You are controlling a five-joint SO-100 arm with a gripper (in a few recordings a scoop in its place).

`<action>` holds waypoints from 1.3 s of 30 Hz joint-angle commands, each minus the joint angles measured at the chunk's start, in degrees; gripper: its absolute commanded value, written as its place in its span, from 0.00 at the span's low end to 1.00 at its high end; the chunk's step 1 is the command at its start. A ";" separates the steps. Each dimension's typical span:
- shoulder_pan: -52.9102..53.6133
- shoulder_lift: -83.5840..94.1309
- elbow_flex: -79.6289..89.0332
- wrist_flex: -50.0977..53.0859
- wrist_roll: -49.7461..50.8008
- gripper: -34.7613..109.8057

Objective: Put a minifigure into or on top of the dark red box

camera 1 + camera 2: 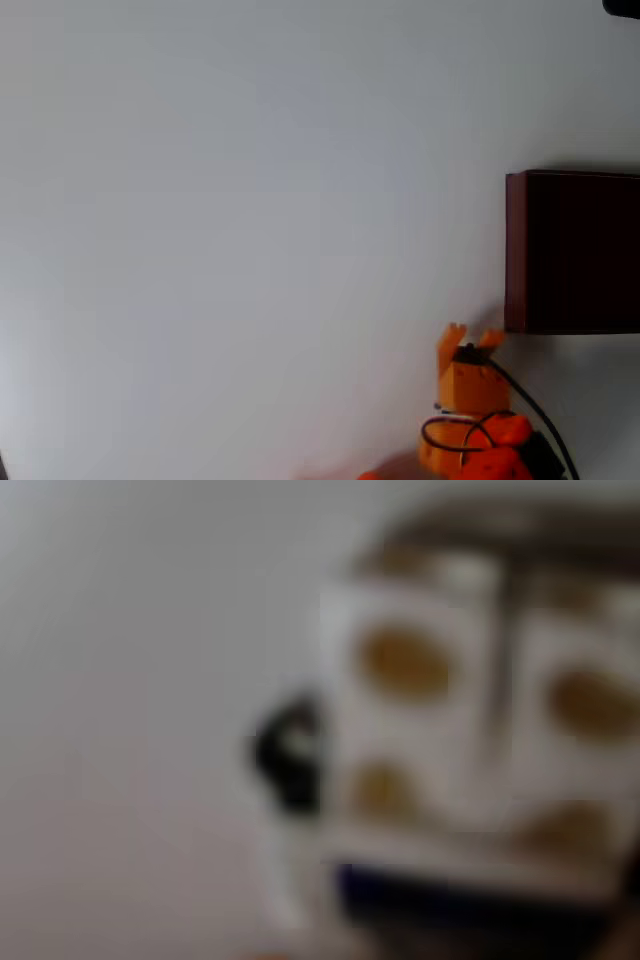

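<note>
In the overhead view most of the pale tabletop (250, 230) is bare. Toward the right, at the near edge, the orange end effector (470, 338) points its two tips at the near left corner of the dark red box (572, 250), probably to bring something there. The tips stand a little apart; if they hold anything, I cannot tell. In the wrist view a blurred white body with a dark part (420, 730) sits very close to the lens, maybe the minifigure, but this is not sure.
</note>
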 commanded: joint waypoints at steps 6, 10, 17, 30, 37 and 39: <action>0.44 0.35 -1.76 0.35 -0.26 0.24; -0.18 0.70 -1.85 0.35 0.09 0.25; -8.88 6.42 -4.22 2.29 5.19 0.39; -17.14 -4.66 -19.69 4.75 10.90 0.39; -17.14 -10.02 -20.39 1.41 11.51 0.40; -17.67 -10.72 -21.27 1.41 11.78 0.40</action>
